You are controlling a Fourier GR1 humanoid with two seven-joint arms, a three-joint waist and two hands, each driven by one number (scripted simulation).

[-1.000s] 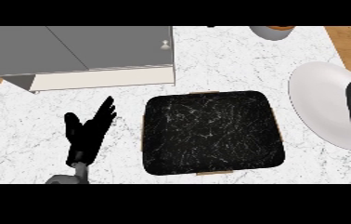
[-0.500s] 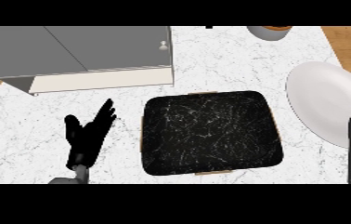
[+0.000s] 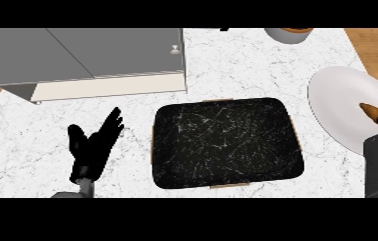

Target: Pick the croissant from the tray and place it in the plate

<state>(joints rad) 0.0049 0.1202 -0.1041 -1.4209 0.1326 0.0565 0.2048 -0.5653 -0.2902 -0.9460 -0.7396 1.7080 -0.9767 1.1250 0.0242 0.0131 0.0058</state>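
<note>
Croissant (image 3: 367, 108) held over plate (image 3: 336, 102) at 3 o'clock, tray (image 3: 225, 142) bare. Left robot hand (image 3: 92, 147) rested open, holding nothing, at 8 o'clock on counter (image 3: 244, 67). Right robot hand's fingers: couldn't tell. Best finish: release low, retract straight up.

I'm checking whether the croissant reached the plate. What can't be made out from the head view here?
- Croissant: only a brown sliver shows over the plate; the right edge cuts off the rest.
- Right hand: only a dark strip of arm shows at the right edge; the hand is not visible.
- Cup at top: cropped by the upper band, contents unclear.
- Left hand rests open beside the tray.
</note>
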